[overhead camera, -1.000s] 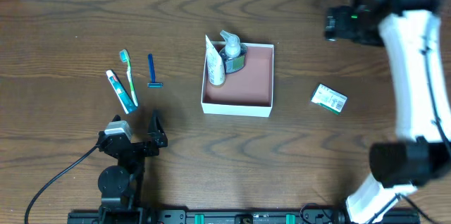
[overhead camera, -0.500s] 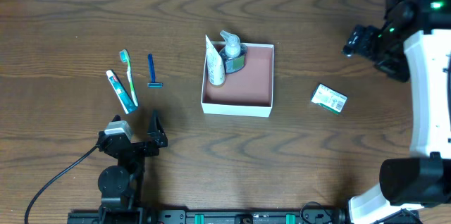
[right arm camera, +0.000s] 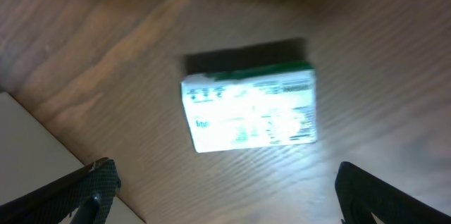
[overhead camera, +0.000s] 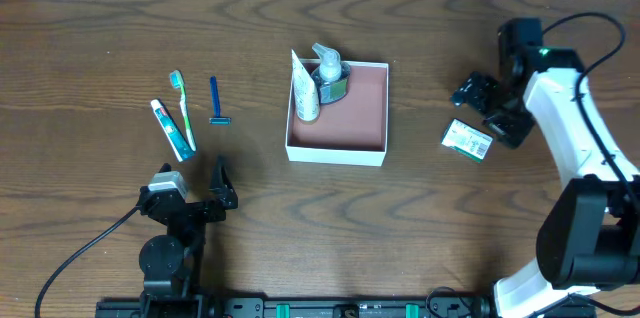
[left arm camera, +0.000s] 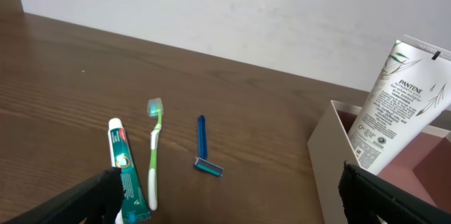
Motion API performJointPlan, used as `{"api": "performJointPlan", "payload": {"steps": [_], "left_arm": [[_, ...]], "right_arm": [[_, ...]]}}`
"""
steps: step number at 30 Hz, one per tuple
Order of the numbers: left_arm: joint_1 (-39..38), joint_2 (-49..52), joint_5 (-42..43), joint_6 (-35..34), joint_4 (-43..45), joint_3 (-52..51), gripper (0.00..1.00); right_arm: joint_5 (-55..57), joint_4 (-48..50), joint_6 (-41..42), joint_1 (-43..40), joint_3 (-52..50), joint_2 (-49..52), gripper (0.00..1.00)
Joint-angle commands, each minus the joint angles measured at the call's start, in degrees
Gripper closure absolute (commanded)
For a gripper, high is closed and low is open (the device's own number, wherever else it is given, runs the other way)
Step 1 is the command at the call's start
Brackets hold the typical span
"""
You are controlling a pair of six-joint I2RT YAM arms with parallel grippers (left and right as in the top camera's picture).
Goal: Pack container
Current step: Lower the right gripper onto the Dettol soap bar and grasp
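The container (overhead camera: pixel 370 108) is a shallow white cardboard box with a pinkish-brown inside, at the table's middle; its wall shows in the left wrist view (left arm camera: pixel 331 160). A white Pantene tube (overhead camera: pixel 305 93) and a pump bottle (overhead camera: pixel 328 73) stand in its far left corner. A small white-and-green box (overhead camera: pixel 467 139) lies on the table right of the container, also in the right wrist view (right arm camera: pixel 248 111). My right gripper (overhead camera: pixel 488 108) is open and empty, just above it. My left gripper (overhead camera: pixel 195 186) is open and empty, near the front left.
A toothpaste tube (overhead camera: pixel 172 129), a green toothbrush (overhead camera: pixel 183 106) and a blue razor (overhead camera: pixel 216 101) lie side by side on the table left of the container. They also show in the left wrist view: toothpaste (left arm camera: pixel 125 169), toothbrush (left arm camera: pixel 153 150), razor (left arm camera: pixel 204 146).
My right arm has swung down from the far right corner toward the small white-and-green box and now hovers over it. The left arm and all objects have not moved.
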Motion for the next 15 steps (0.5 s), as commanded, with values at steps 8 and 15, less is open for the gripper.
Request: {"api": "performJointPlan", "payload": {"steps": [8, 15], "left_arm": [[0.28, -0.02, -0.24, 0.79, -0.79, -1.97, 0.02], [0.28, -0.02, -0.24, 0.79, -0.79, -1.97, 0.02]], "right_arm": [[-0.83, 13.31, -1.79, 4.68, -10.69, 0.07, 0.02], [-0.11, 11.78, -4.48, 4.31, -10.86, 0.07, 0.04]]}}
